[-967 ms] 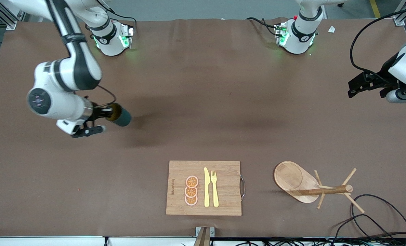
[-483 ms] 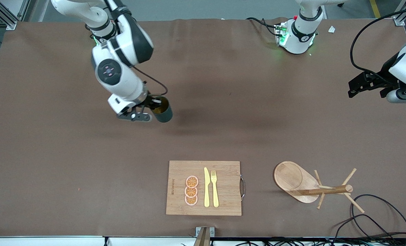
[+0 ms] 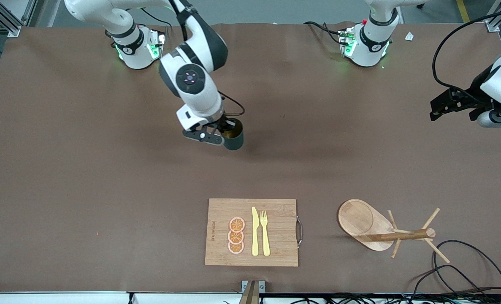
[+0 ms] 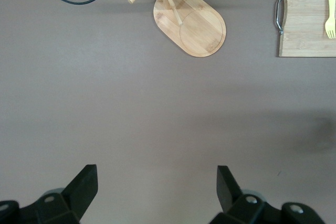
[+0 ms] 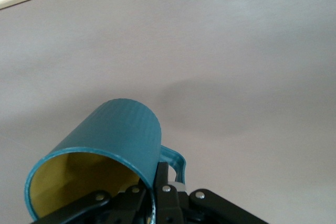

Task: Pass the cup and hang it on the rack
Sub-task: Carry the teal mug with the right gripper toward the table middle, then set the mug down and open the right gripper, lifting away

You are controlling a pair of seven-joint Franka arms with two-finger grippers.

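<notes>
Brown matting covers the whole surface [image 3: 85, 190], and over its middle we see the right hand [image 3: 224, 136] carrying the cup [image 3: 233, 136] in the air, its fingers clamped on the rim beside the small handle. In the right wrist view the cup [image 5: 102, 156] lies tilted, its long axis running away from the hand, the yellowish mouth toward the wrist and the closed bottom leading. The left hand [image 3: 440, 105] waits over the surface's edge at the left arm's end, its fingers [image 4: 84, 184] spread wide with nothing between them. We judge the coming pass to turn on this: the cup sits well apart from the left hand, toward the right arm's end from it, so the gap must close before any handover. The rack [image 3: 375, 228] stands near the front edge, much closer to the left hand than to the right. Compared with a second ago, the right arm has swung the cup from over the right arm's end to the centre, while the left hand has not stirred.
</notes>
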